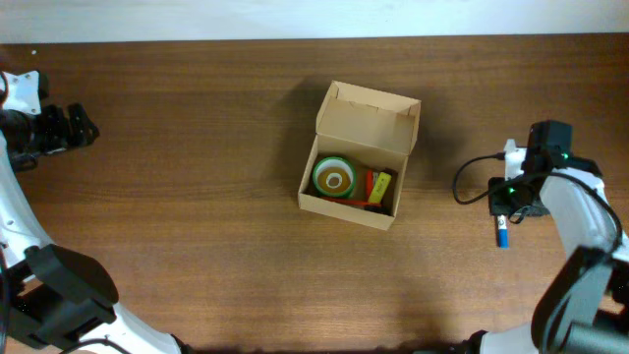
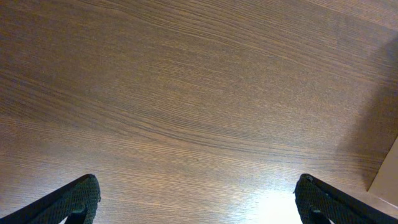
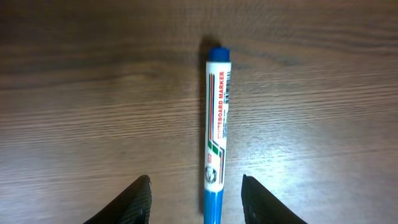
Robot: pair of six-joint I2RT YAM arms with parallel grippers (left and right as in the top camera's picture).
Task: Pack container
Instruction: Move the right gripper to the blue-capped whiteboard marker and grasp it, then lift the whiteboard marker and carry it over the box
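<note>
The container [image 1: 366, 118] sits open mid-tabletop [image 1: 197, 197], well apart from both claws. The right claw [image 3: 194, 183] straddles a blue marker [image 3: 216, 124], fingers parted, not touching it; the left claw [image 2: 198, 183] gapes wide.

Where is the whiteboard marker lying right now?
In the overhead view the whiteboard marker lies on the wooden table, right of the cardboard box; the right wrist view shows it between the open fingers of the right end effector.

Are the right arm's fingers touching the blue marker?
Apart. The right wrist view shows the blue marker lying on the table between the right fingers, with bare wood visible on both sides of it.
</note>
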